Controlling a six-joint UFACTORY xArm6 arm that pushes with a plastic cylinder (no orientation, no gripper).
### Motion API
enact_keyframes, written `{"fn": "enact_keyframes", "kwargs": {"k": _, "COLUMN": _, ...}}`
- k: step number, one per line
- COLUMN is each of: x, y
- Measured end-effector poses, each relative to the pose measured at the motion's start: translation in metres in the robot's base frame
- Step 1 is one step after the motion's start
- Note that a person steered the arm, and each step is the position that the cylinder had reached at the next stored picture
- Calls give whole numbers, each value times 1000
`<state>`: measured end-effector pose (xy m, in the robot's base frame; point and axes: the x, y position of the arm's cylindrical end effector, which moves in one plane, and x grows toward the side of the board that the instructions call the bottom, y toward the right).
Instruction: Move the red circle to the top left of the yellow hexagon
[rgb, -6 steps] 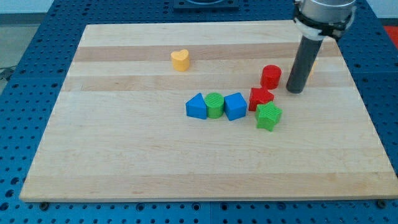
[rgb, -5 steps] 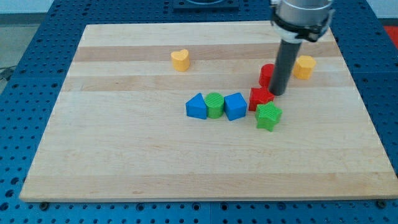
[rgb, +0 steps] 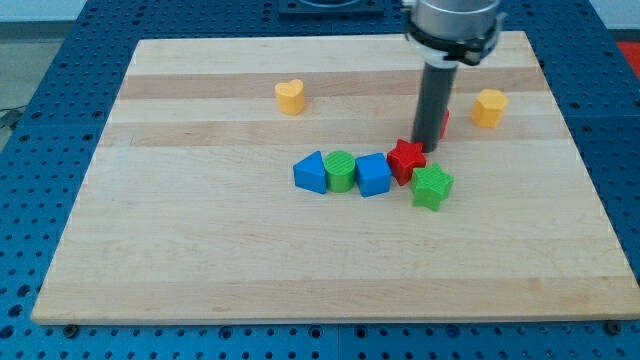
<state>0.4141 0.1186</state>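
Observation:
The red circle is mostly hidden behind my rod; only a sliver shows at the rod's right edge. The yellow hexagon sits to its right, near the board's right side. My tip stands in front of the red circle and just above and to the right of the red star. The star touches the blue cube.
A row of blue triangle-like block, green cylinder and blue cube lies at mid-board. A green star sits below the red star. A yellow heart is at upper left. The wooden board rests on a blue pegboard table.
My rod swept left from beside the yellow hexagon to in front of the red circle. The red star, blue cube, green cylinder and blue triangle shifted slightly left.

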Motion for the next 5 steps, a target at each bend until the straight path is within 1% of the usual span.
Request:
{"fn": "enact_keyframes", "kwargs": {"k": 1, "x": 1, "y": 1}}
{"fn": "enact_keyframes", "kwargs": {"k": 2, "x": -10, "y": 14}}
{"fn": "enact_keyframes", "kwargs": {"k": 3, "x": -43, "y": 14}}
{"fn": "enact_keyframes", "kwargs": {"k": 4, "x": -42, "y": 14}}
{"fn": "enact_keyframes", "kwargs": {"k": 5, "x": -31, "y": 25}}
